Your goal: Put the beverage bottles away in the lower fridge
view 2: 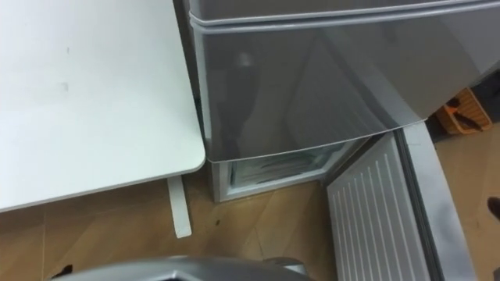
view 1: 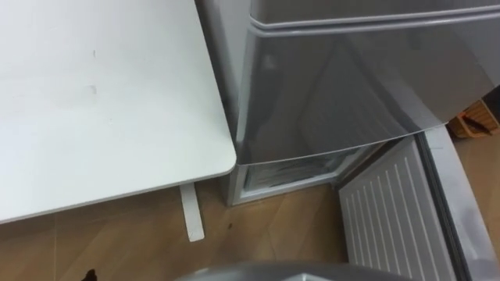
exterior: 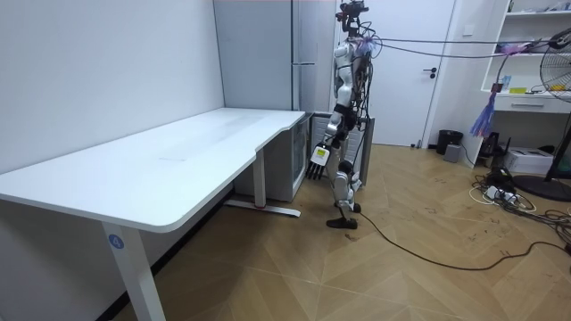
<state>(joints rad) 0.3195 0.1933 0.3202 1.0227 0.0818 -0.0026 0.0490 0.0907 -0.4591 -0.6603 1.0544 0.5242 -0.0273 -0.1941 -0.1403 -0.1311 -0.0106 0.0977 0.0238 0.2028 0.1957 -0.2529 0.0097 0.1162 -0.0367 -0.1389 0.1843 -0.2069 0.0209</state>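
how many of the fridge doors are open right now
1. The lower door is swung open to the robot's right, its white ribbed inner side showing. The grey door above it is shut. The fridge's top runs out of the eye views.

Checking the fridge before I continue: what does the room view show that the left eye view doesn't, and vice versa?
Room view: the robot standing at the fridge, its left hand hanging open. Left eye view: the open lower compartment and the ribbed inner lining of its door. Both: the white table, the fridge, the wood floor.
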